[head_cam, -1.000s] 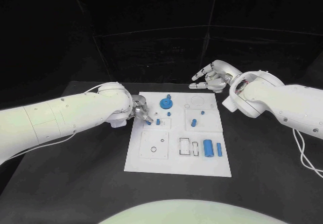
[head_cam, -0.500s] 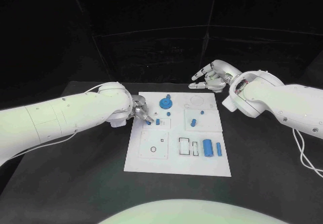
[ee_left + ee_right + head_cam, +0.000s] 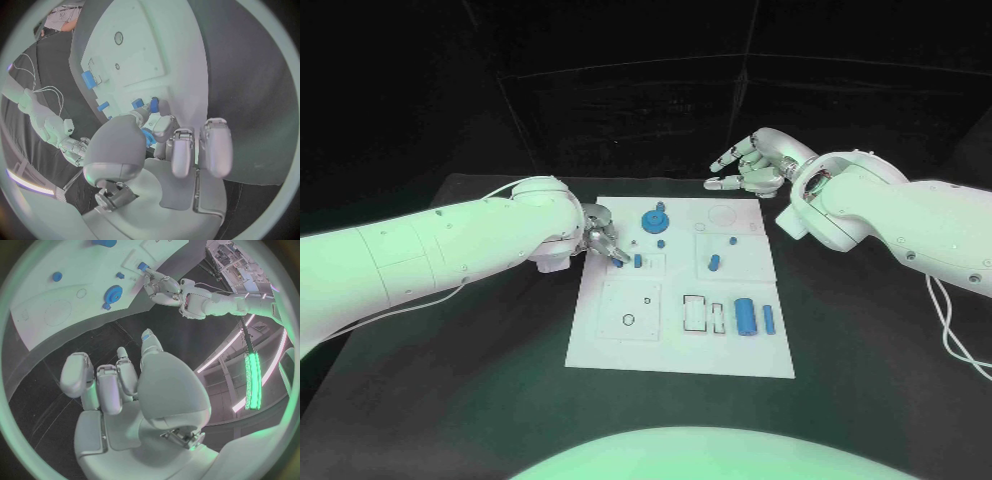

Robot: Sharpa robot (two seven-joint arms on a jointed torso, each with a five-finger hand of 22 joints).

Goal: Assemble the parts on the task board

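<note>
The white task board (image 3: 678, 340) lies mid-table. My left hand (image 3: 602, 238) hovers at its left edge just above a small blue part (image 3: 147, 136), close beside a blue peg (image 3: 638, 261) that stands in the board. My right hand (image 3: 753, 168) hangs over the board's far right corner, fingers apart, nothing in it. On the board are a round blue gear piece (image 3: 655, 219), a short peg (image 3: 714, 263), a thick blue cylinder (image 3: 746, 316) and a thin one (image 3: 769, 319). The right wrist view looks across the gear piece (image 3: 114, 292) toward my left hand (image 3: 164, 287).
A square plate with two holes (image 3: 632, 310) and two rectangular slots (image 3: 694, 314) occupy the board's near half. A white cable (image 3: 488, 190) runs along my left arm. Black table (image 3: 473, 380) surrounds the board on all sides.
</note>
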